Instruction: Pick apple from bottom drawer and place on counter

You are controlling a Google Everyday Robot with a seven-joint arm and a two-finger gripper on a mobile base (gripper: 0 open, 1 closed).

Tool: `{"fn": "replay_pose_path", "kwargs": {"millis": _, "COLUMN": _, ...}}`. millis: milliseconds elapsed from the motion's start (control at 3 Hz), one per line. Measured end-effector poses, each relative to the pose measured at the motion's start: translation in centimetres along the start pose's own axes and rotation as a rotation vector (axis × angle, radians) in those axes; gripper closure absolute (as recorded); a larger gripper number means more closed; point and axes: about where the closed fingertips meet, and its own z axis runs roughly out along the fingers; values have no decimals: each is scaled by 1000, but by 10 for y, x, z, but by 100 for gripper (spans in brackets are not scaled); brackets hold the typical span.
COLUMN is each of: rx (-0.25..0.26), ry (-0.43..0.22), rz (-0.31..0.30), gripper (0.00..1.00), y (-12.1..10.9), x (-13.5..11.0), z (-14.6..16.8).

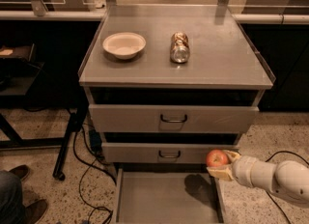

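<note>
The red-orange apple (217, 158) hangs between the yellowish fingers of my gripper (221, 163), which is shut on it. The white arm reaches in from the lower right. The apple is above the right rear corner of the open bottom drawer (159, 199), whose grey floor is bare and carries the arm's shadow. It sits just in front of the lower drawer front. The counter (217, 54) is the flat grey top of the cabinet, well above the gripper.
On the counter are a white bowl (124, 44) at the left and a shiny can (179, 47) in the middle. Two shut drawer fronts (173, 118) with dark handles face me. Cables and a dark stand leg (67, 136) lie at the left; a person's shoes (21, 194) are at the bottom left.
</note>
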Motion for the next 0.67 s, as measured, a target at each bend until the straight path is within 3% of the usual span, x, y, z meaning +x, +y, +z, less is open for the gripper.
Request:
{"fn": "replay_pose_path", "kwargs": {"millis": 333, "rx": 2, "ry": 0, "rz": 0, "gripper": 100, "y": 0, "x": 0, "z": -1}}
{"fn": "replay_pose_path", "kwargs": {"millis": 667, "rx": 14, "ry": -16, "rz": -23, "gripper": 100, "y": -6, "x": -21, "z": -4}}
